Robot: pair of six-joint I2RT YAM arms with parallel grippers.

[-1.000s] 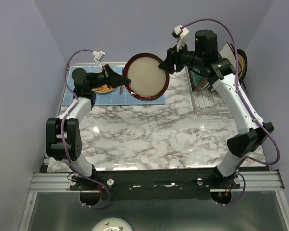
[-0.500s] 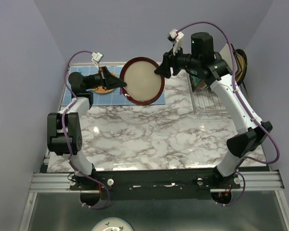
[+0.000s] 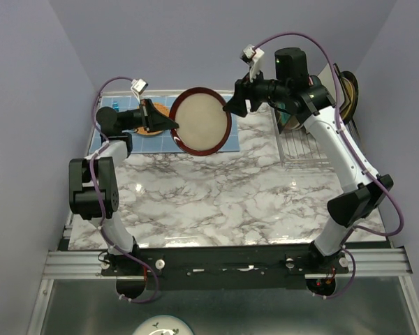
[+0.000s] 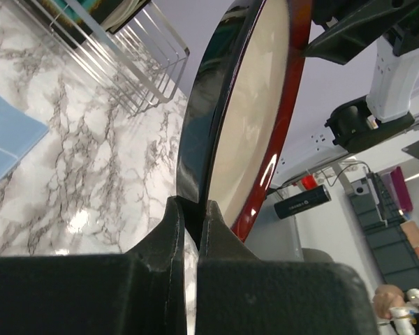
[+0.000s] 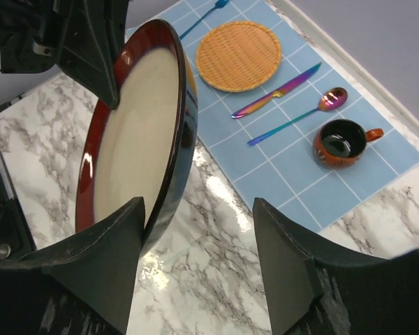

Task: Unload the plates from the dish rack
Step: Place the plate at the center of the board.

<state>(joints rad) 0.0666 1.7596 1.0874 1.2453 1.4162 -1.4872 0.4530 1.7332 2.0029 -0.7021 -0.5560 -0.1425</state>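
Locate red-rimmed plate (image 3: 200,120) on edge above the table (image 3: 216,202), left of the dish rack (image 3: 304,150). Note left gripper (image 3: 169,120) pinching its left rim, right gripper (image 3: 232,106) spread astride the opposite rim. Likely next: back right gripper off rightward.

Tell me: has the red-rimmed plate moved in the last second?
Yes. The red-rimmed plate has shifted left, farther from the dish rack and further over the blue mat.

Red-rimmed plate (image 3: 200,120) shifted left, clamped at rim in left gripper (image 3: 174,123). Right gripper (image 3: 229,107) spread fingers wider at plate's opposite rim.
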